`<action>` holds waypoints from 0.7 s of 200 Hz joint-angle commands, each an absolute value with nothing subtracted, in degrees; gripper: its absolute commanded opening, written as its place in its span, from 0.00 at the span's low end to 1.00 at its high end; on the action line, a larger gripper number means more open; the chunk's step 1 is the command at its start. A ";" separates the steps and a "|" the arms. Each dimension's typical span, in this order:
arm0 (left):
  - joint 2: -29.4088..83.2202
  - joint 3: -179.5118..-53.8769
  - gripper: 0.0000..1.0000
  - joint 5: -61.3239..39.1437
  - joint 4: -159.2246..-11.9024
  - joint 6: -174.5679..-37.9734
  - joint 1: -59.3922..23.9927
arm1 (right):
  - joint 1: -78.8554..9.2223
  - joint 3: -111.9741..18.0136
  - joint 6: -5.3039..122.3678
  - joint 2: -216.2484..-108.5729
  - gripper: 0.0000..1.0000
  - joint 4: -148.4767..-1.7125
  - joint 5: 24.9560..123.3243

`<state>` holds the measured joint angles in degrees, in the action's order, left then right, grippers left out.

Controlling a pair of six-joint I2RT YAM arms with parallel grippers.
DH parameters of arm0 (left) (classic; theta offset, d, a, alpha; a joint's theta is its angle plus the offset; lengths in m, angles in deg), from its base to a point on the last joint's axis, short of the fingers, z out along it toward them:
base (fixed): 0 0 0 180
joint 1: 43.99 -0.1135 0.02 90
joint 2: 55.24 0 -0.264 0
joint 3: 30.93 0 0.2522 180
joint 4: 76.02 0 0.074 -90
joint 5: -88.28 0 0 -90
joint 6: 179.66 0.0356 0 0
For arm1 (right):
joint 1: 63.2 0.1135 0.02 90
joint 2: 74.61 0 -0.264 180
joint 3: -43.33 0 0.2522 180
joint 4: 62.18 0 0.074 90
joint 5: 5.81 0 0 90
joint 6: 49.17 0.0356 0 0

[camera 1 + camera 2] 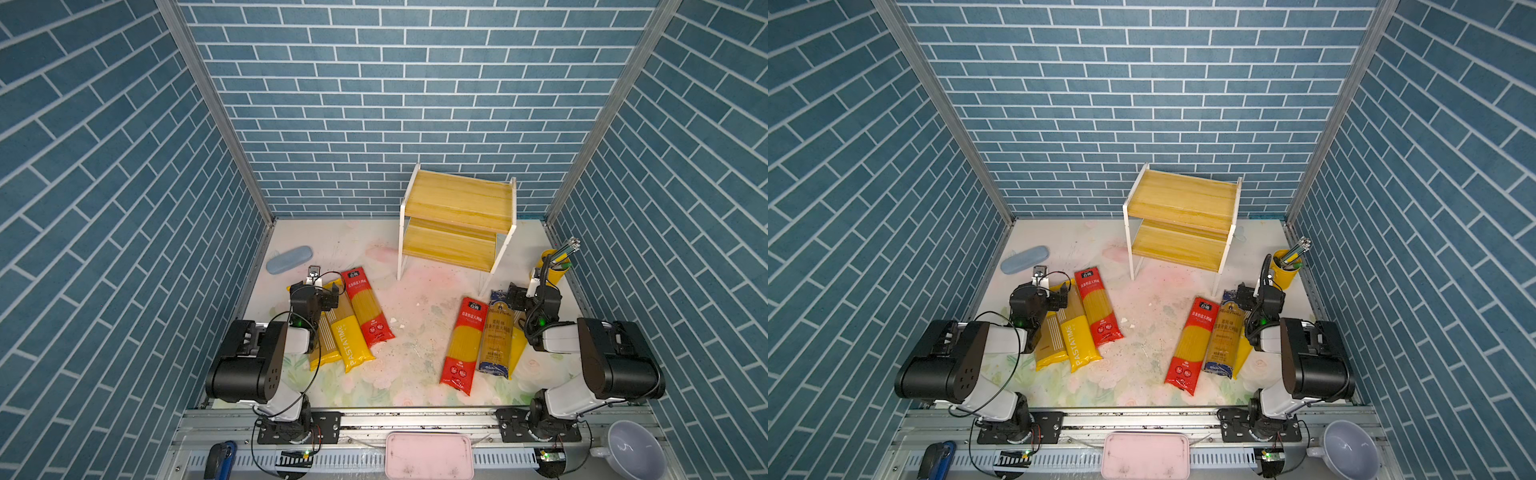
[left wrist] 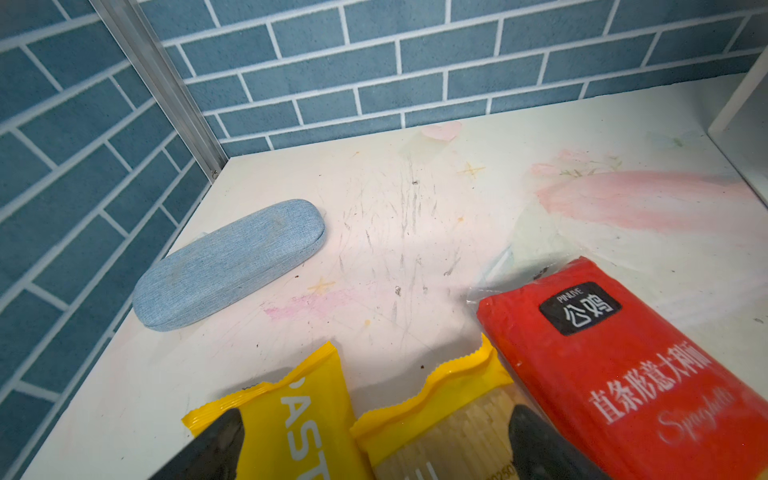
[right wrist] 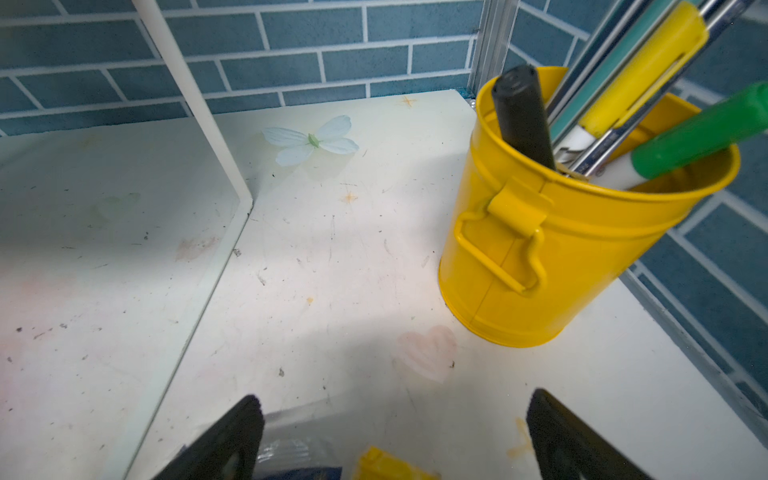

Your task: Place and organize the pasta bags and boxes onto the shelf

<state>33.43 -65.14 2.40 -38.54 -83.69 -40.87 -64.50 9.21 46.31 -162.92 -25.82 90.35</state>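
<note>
- While the left pincer [image 2: 376, 428] hangs with jaws apart, a striped tan packet [image 1: 322, 340], PASTATIME packet [image 1: 351, 340] and red packet [image 1: 368, 305] lie side by side on the desk [image 1: 415, 299] below.
- Yellowish two-tier shelf [image 1: 457, 199] stands at back.
- A second red packet [image 1: 463, 345] and blue-ended packet [image 1: 494, 332] lie right.
- Right pincer [image 3: 395, 415] gapes; only its wrist view shows the pen pot [image 3: 561, 257]'s handle.

You're looking at blue brick-patterned walls [image 1: 374, 104] with white joints and a pale table [image 1: 415, 299] printed with pink and green flowers. The shelf [image 1: 457, 199] shows yellowish wood-grain boards on a white frame. Left of the shelf lie a red packet [image 1: 368, 307], a yellow PASTATIME packet [image 1: 353, 345], a tan striped packet [image 1: 324, 340] and a grey-blue case [image 1: 289, 259]; in front of it, a second red packet [image 1: 463, 345] and a blue-ended packet [image 1: 496, 332]; right of it, a yellow bucket [image 1: 555, 270].
</note>
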 commanded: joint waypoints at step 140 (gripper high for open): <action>32.57 -66.01 1.00 8.20 -38.10 -86.20 -41.26 | -64.78 8.20 46.51 -158.88 0.99 -27.26 96.77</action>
<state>33.43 -65.36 4.72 -38.67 -84.82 -40.94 -64.70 9.21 46.48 -162.70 -25.86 94.04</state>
